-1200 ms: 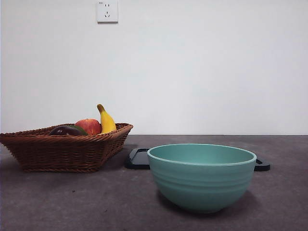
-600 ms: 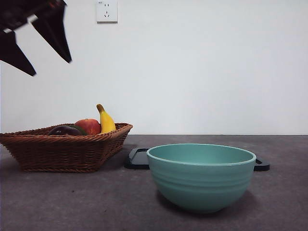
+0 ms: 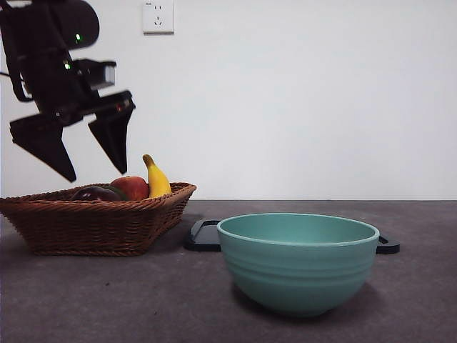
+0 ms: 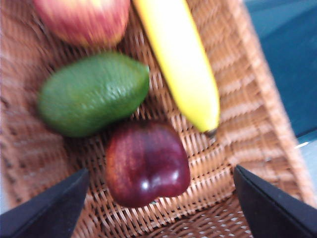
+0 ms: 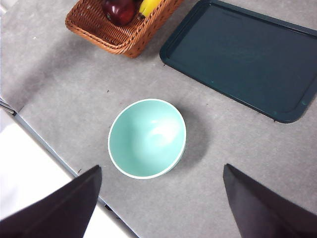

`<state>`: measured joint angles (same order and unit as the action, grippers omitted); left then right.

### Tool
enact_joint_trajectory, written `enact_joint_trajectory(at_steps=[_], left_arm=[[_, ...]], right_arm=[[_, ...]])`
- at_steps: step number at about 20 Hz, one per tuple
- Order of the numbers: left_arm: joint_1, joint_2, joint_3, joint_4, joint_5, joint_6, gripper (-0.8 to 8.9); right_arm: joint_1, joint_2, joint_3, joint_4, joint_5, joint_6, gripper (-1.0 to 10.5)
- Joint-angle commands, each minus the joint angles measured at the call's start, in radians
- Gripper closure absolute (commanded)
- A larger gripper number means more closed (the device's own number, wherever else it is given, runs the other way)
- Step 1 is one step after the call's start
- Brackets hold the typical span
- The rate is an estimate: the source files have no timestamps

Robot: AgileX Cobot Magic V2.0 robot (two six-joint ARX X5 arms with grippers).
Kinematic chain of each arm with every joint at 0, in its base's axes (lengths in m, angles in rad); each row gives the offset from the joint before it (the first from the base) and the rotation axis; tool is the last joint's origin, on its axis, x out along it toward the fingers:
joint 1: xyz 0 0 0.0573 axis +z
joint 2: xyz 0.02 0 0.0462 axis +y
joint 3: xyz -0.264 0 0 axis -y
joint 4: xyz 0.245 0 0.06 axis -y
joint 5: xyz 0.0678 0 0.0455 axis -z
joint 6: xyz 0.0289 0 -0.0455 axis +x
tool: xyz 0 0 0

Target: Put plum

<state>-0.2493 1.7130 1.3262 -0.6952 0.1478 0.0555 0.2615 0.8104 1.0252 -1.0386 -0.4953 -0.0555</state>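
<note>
Plum (image 4: 147, 163) lies in wicker basket (image 4: 257, 94), beside green fruit (image 4: 93, 93), apple (image 4: 84, 19) past it, banana (image 4: 179, 59) tip close by. Left hand (image 3: 86, 166) hangs above basket (image 3: 93, 221), jaws spread wide, holding nothing, plum (image 3: 95, 194) below between them, not touched. Right hand (image 5: 161, 208) high over desk (image 5: 74, 89), jaws wide apart, empty, teal bowl (image 5: 147, 138) beneath. Dark tray (image 5: 242, 57) on desk beyond bowl, near basket (image 5: 119, 29). Bowl (image 3: 298, 261) stands in front of tray (image 3: 206, 236), apart from basket.
</note>
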Motion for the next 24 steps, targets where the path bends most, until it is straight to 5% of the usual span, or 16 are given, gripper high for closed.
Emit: enact_joint_trajectory(at_steps=[1, 15, 20, 24], left_arm=[[-0.005, 0.050, 0.023, 0.009, -0.009, 0.016, 3.45], [-0.006, 0.163, 0.023, 0.062, -0.038, 0.032, 3.51], [-0.006, 0.163, 0.023, 0.058, -0.038, 0.033, 5.10], [-0.006, 0.138, 0.025, 0.025, -0.035, 0.030, 5.10]], right_arm=[[0.005, 0.006, 0.019, 0.005, -0.003, -0.004, 5.5], [0.005, 0.006, 0.019, 0.005, -0.003, 0.000, 5.5], [0.005, 0.006, 0.019, 0.006, -0.003, -0.001, 5.5], [0.005, 0.006, 0.019, 0.006, -0.002, -0.001, 5.5]])
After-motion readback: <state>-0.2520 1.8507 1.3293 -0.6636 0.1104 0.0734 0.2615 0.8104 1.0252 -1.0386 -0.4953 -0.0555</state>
